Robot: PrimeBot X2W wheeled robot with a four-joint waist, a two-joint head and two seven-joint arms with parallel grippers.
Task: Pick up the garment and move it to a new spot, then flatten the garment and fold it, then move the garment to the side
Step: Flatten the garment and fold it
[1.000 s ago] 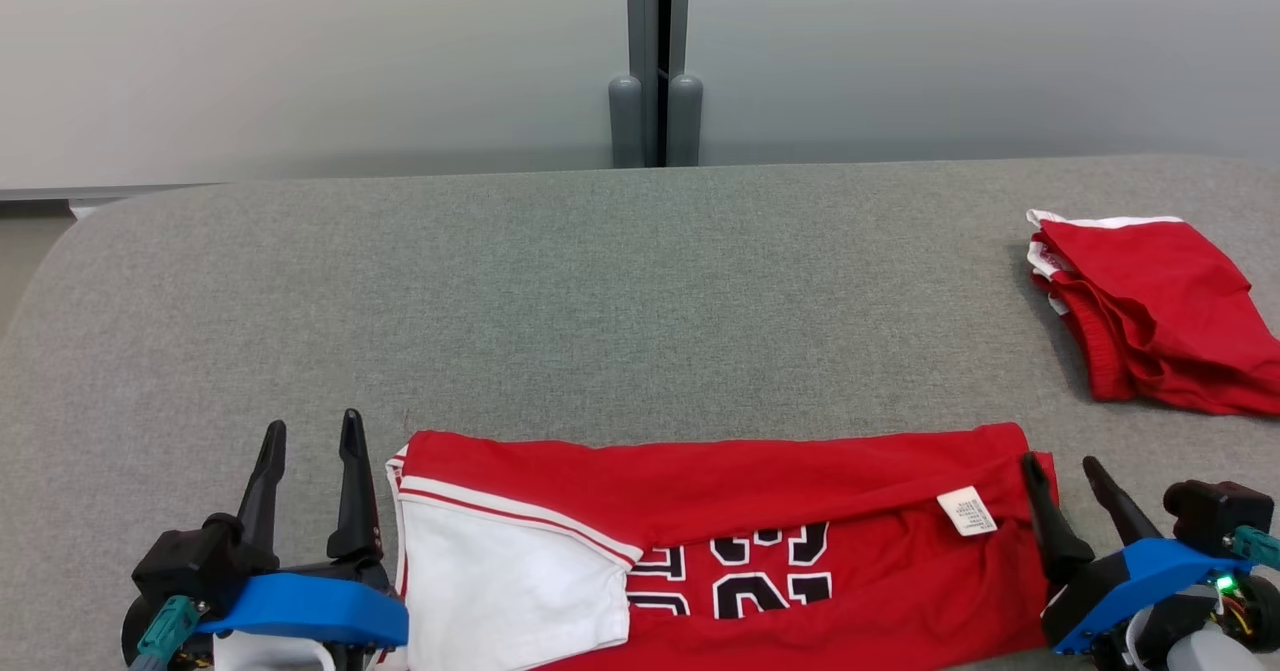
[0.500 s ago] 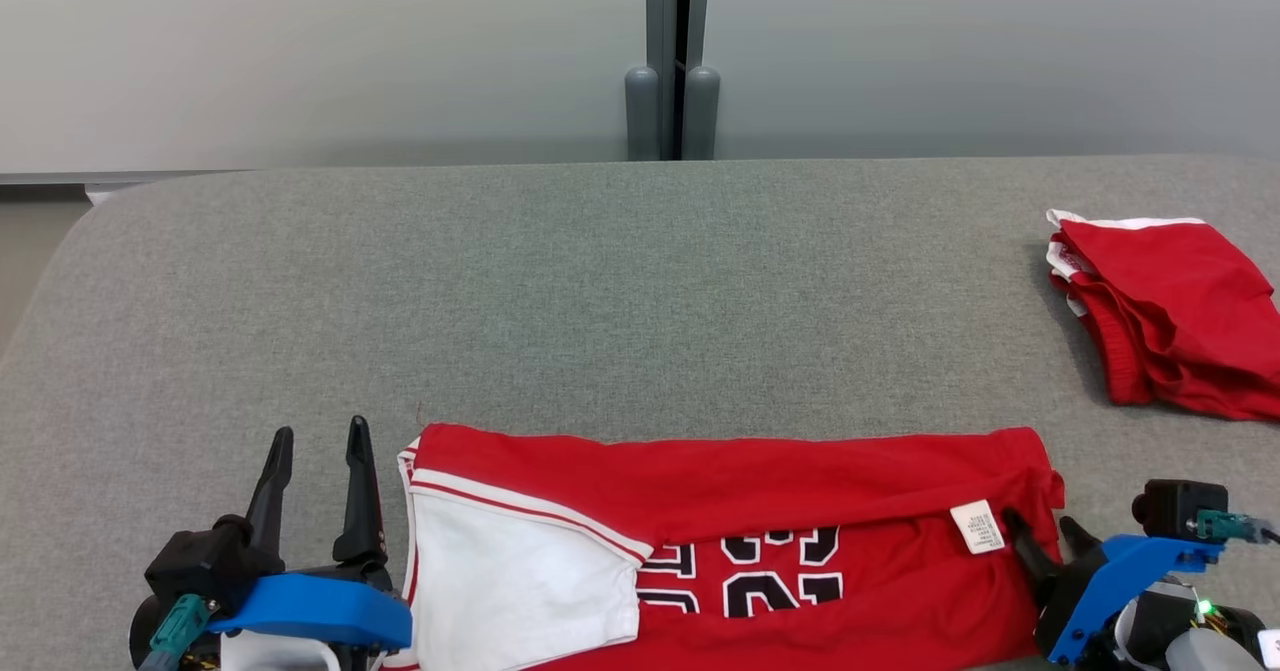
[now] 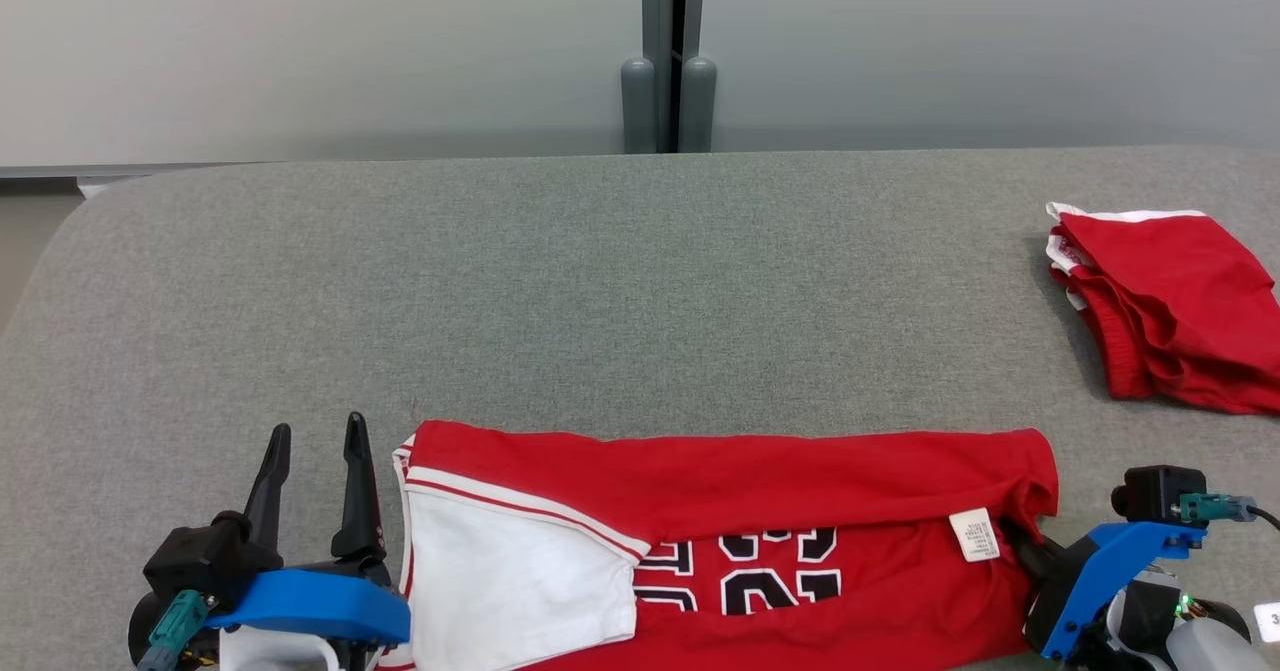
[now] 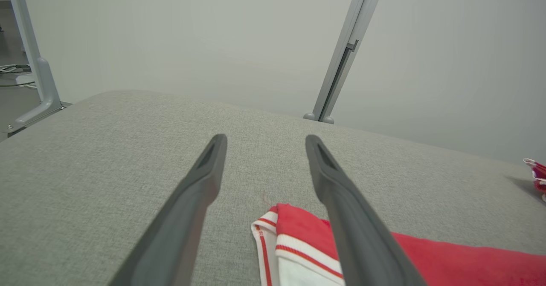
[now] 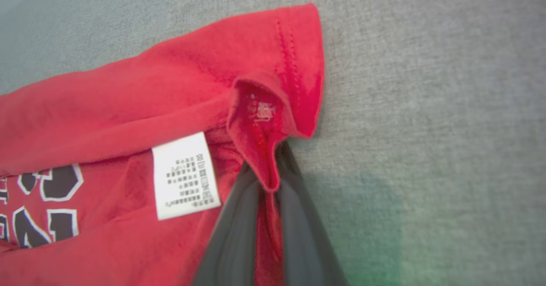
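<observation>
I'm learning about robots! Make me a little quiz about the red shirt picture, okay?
1. Which fingers pinch the red jersey at its corner? A) the left ones B) the right ones
2. True or false: the left fingers stand open, holding nothing.
3. Fill in: a second red garment lies on the grey table, toward the robot's ___ side.

Key: 1 B, the right fingers are shut on it. 2 True. 3 right.
</observation>
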